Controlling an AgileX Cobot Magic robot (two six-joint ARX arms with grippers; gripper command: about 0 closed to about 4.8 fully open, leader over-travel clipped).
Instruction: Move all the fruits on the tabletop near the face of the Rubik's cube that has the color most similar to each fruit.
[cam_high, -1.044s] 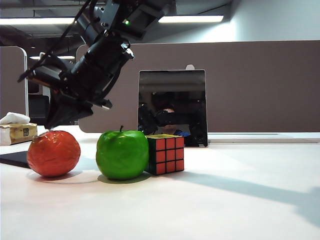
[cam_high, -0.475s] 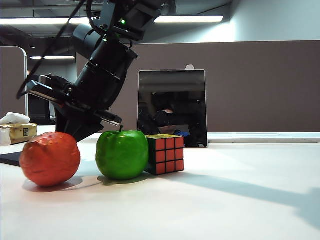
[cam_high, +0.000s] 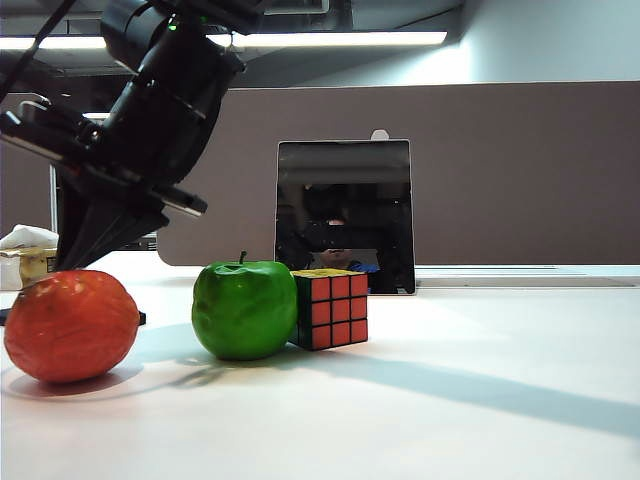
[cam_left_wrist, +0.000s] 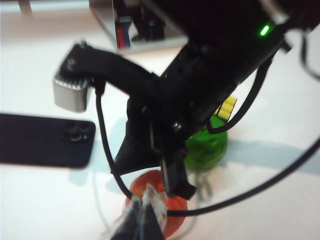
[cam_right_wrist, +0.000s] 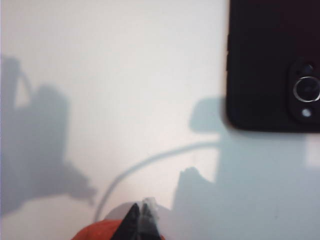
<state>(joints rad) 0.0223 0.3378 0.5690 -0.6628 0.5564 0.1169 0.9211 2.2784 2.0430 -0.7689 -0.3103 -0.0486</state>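
Right arm reaches across to the left of the exterior frame. The right gripper (cam_right_wrist: 142, 218) has its tips pinched narrow with nothing between them, set against the top edge of the orange fruit (cam_high: 70, 325); this looks like nudging contact, not a grasp.

The left gripper (cam_left_wrist: 142, 220) hangs high above the scene, at the bottom of its own frame. Its tips are also narrow and empty.

The green apple (cam_high: 245, 310) touches the left side of the cube (cam_high: 332, 308). That face is hidden and is judged to be the green one.

The orange fruit sits at lower left on the tabletop (cam_high: 450, 400), well apart from the cube. The cube's red face points at the camera, so the fruit belongs in front of it.

Writing: none is readable on the phone (cam_right_wrist: 275, 60), and the print on the tissue box (cam_high: 22, 265) is too small to read.
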